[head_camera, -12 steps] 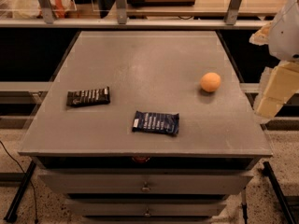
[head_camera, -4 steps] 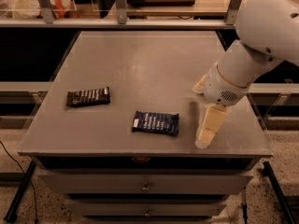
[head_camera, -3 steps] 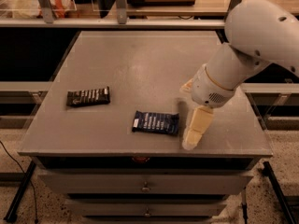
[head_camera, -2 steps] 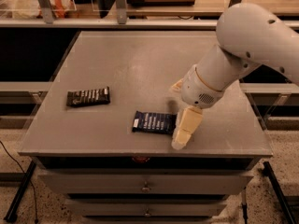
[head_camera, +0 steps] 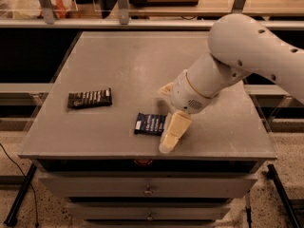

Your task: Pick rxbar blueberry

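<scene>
The rxbar blueberry [head_camera: 149, 123] lies flat near the front edge of the grey table [head_camera: 118, 61], its dark navy wrapper showing white text. My gripper [head_camera: 166, 119] is at the bar's right end and hides that end. It is open. One cream finger [head_camera: 174, 131] points down just in front of the bar and the other [head_camera: 165, 89] shows behind it. The bar rests on the table, not lifted.
A slimmer black-brown bar wrapper [head_camera: 89, 98] lies at the left of the table. My white arm [head_camera: 237, 56] spans the right half of the table and covers what lies under it. Drawers [head_camera: 148, 190] sit below the table front. Shelving stands behind.
My arm has swung in from the right and moved left and forward, bringing the gripper from the table's right edge to the blue bar's right end. It now hides the orange ball.
</scene>
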Tool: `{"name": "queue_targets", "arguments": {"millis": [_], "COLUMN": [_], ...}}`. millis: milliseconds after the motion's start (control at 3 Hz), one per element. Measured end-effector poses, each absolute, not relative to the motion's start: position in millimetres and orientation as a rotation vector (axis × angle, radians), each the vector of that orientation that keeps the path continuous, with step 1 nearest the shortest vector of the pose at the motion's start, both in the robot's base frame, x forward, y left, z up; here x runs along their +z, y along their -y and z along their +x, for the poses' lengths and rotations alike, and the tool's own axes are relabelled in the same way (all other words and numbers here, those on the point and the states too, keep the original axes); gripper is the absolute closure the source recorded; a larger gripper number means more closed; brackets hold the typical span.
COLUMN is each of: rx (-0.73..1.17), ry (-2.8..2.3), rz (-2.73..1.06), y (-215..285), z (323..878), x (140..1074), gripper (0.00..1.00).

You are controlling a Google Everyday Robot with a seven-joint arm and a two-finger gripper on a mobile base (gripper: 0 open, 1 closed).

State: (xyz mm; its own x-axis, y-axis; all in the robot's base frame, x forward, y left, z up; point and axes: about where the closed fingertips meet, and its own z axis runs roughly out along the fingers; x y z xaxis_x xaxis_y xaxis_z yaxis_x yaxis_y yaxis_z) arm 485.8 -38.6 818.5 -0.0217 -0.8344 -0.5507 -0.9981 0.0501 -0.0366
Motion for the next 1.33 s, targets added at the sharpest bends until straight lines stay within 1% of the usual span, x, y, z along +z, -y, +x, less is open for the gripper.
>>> {"name": "queue_targets", "arguments": {"millis": [333,667,1333], "rx": [0.533,0.540,0.544], "ry": [-1.884,-1.873,-1.871], "rz": [-1.824,-1.819,-1.816], "y": [28.7,24.1,22.6], "z": [486.7,486.6,488.6], "x": [815.6,814.7,817.3], "gripper": [0.00,0.18,0.64]}}
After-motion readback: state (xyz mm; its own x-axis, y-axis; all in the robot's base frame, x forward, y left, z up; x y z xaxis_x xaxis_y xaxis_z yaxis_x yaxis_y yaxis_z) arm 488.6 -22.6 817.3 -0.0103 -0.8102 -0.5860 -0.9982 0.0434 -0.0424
